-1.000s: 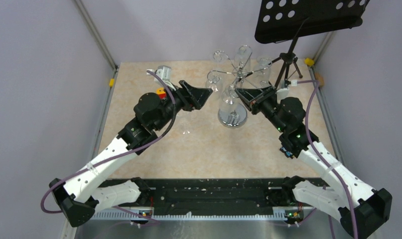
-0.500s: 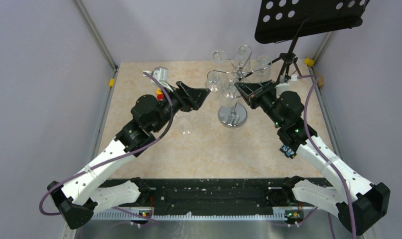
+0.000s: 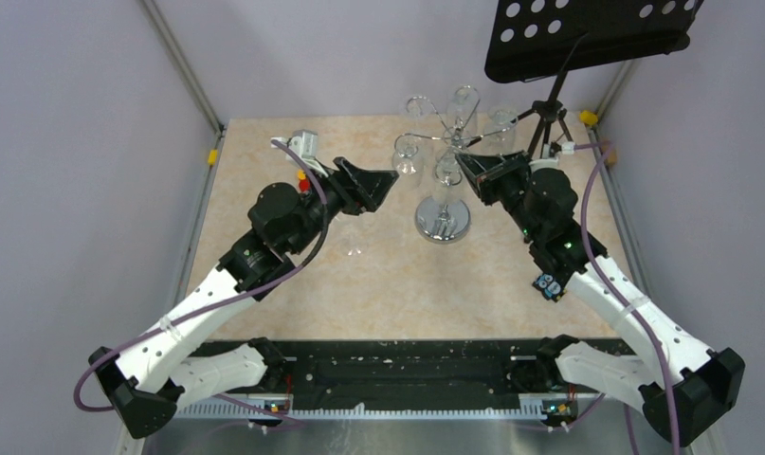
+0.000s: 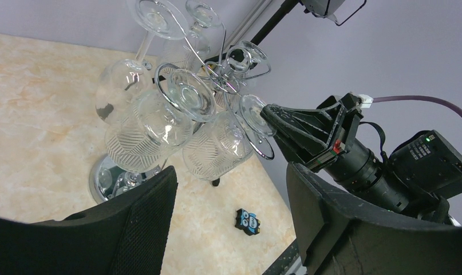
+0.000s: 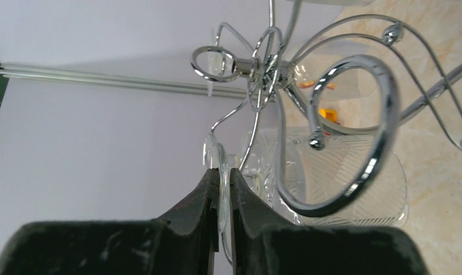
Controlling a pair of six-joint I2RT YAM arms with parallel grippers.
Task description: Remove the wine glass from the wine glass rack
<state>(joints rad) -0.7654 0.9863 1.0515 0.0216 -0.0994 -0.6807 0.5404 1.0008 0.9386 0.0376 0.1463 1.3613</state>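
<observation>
Wine glass (image 4: 217, 150) hanging foot up, bowl down, stem roughly upright, on wine glass rack (image 3: 443, 220) near table's (image 3: 397, 284) far edge, right gripper (image 5: 224, 189) pinching its foot, left gripper (image 4: 229, 172) spread wide

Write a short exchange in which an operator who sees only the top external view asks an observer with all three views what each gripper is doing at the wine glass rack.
Operator: From above I can't tell. Has my right gripper got a glass?
Observer: Yes. The right wrist view shows the right gripper shut on the thin foot of a wine glass, seen edge-on between its jaws.
Operator: Is the left gripper holding anything?
Observer: No. The left wrist view shows the left gripper open, jaws wide apart with nothing between them, facing the wine glass rack.
</observation>
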